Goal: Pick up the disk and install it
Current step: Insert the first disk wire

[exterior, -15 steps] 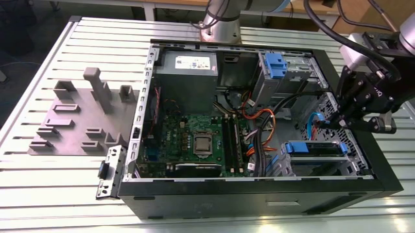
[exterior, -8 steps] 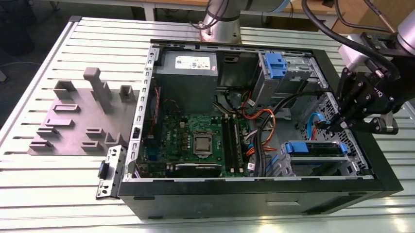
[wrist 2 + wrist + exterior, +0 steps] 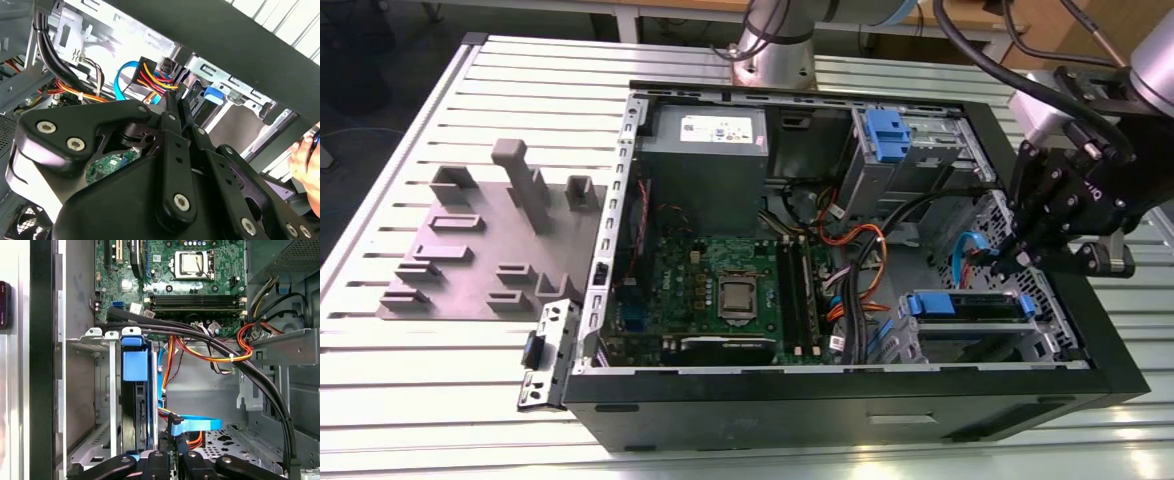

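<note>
Exterior view: end effector (image 3: 1021,262) inside computer case (image 3: 854,405), just above seated disk (image 3: 967,305). First wrist view: disk (image 3: 134,405) edge-on in drive cage (image 3: 102,390), directly ahead of closed, empty fingertips. Second wrist view: a hand (image 3: 306,160) nearby.

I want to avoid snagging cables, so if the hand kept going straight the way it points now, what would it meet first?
Most likely the flat blue data cable with its angled connector, lying just beyond the hand in the first wrist view. Orange and red wires sit close behind. Depth is unclear, so the hand might pass beside the cable.
</note>
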Robot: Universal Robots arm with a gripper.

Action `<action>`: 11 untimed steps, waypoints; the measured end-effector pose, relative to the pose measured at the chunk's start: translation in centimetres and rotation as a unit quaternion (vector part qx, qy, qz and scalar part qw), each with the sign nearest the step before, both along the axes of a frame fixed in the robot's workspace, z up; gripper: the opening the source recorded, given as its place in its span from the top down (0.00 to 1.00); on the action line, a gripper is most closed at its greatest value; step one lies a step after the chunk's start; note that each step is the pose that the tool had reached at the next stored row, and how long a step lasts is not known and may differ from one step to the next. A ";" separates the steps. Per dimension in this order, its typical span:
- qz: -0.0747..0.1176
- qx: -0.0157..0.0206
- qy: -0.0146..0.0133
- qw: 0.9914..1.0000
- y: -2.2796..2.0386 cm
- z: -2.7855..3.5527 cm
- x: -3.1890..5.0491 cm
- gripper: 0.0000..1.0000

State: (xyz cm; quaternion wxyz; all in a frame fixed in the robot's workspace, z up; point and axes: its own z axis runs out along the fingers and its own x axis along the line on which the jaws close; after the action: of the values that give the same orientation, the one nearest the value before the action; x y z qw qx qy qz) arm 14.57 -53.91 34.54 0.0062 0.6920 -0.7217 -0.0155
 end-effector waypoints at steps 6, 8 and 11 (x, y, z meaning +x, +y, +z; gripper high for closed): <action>0.000 0.000 -0.022 1.000 0.00 -0.01 -0.93 0.84; 0.000 0.000 -0.029 1.000 -0.10 -0.01 -1.13 0.84; 0.000 0.000 -0.033 0.999 -0.64 -0.01 -1.23 0.84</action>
State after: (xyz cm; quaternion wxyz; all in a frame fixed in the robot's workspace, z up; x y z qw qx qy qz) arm 13.34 -54.55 34.53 -0.0178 0.6924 -0.7212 0.0071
